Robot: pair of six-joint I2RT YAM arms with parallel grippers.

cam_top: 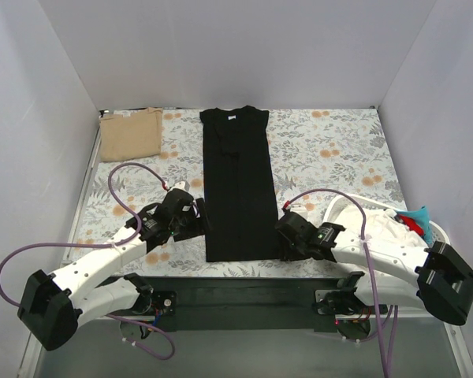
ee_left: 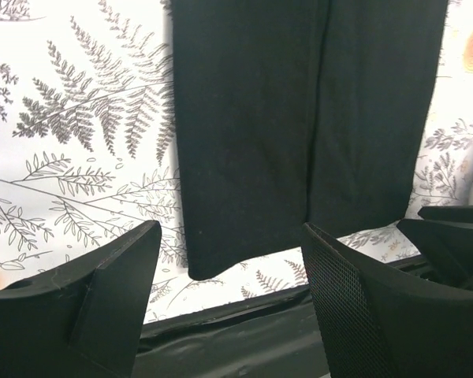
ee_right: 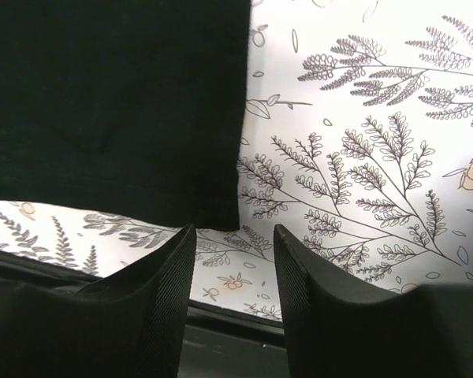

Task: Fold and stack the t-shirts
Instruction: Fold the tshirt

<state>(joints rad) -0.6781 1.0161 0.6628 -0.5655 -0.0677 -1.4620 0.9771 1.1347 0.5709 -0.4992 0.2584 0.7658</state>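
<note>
The black t-shirt lies lengthwise on the floral cloth, sides folded in to a narrow strip, white label at the far collar. The tan-beige t-shirt lies folded at the far left corner. My left gripper is open and empty beside the shirt's near left hem corner; the left wrist view shows that hem between its fingers. My right gripper is open and empty at the near right hem corner; the right wrist view shows that corner just ahead of the jaws.
The grey-and-orange floral cloth covers the table. A white basket with white, red and blue clothes stands at the right, behind the right arm. The table's dark near edge runs just below the shirt's hem. White walls enclose three sides.
</note>
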